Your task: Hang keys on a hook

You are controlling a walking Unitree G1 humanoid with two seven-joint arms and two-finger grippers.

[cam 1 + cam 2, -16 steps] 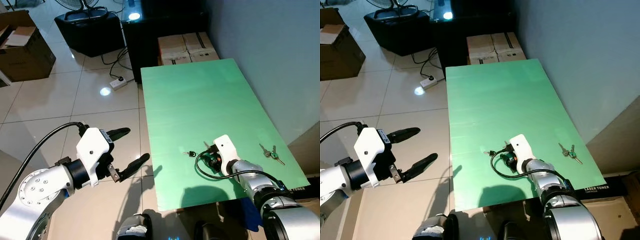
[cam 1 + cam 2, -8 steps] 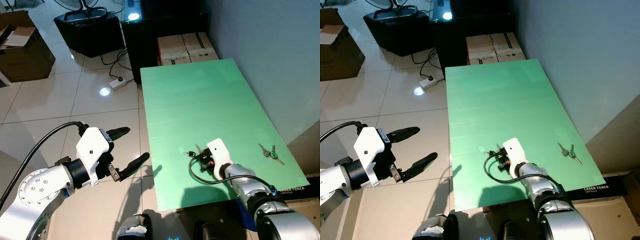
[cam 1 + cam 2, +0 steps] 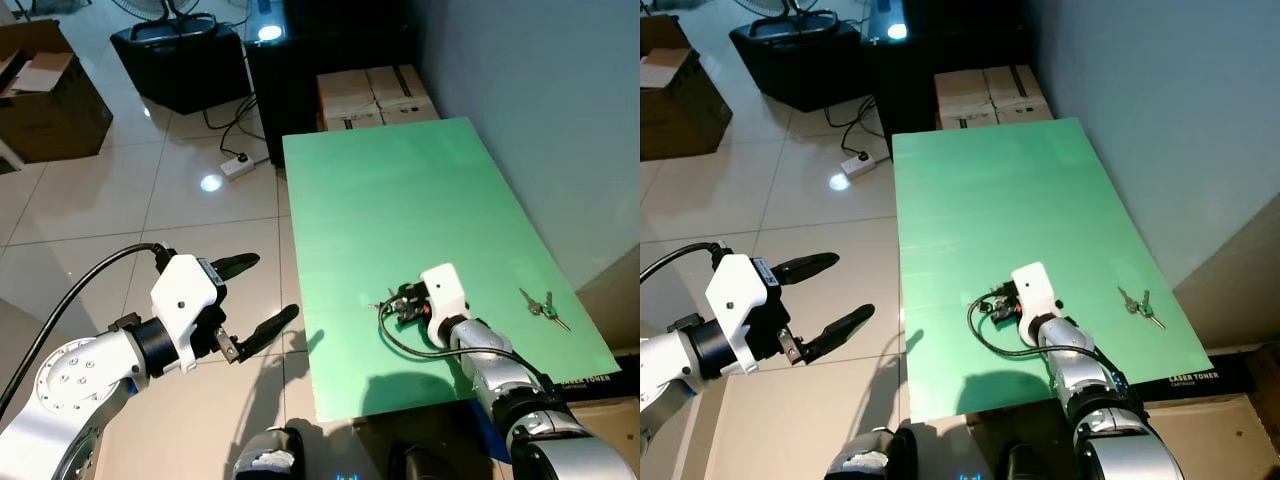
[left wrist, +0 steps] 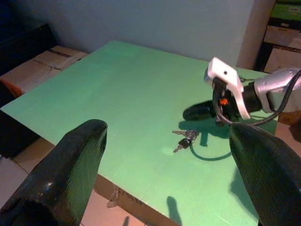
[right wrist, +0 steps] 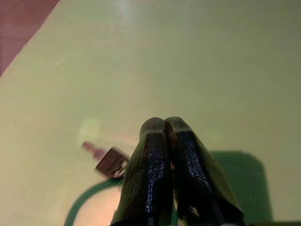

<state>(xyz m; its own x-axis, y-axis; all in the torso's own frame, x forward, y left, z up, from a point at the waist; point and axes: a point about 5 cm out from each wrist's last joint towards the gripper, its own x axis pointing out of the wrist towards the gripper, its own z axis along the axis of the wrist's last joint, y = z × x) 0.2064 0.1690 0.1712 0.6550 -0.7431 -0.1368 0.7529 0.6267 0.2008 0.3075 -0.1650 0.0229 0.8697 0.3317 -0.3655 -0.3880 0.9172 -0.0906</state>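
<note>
Keys [image 4: 185, 138] flat on green table [image 3: 400, 190]; right end effector [image 5: 164, 126] pinched closed beside them, empty; left end effector [image 3: 262, 296] spread wide.

Green table [image 3: 400, 190]: 2 key sets [image 3: 383, 303] [image 3: 543, 308] on top.

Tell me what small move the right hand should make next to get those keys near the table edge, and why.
Probably open its fingers. The right hand hovers low over the green table with its fingers pressed together, and the small keys lie flat just beside the tips, not between them. Shut like this, it likely cannot grip them.
</note>
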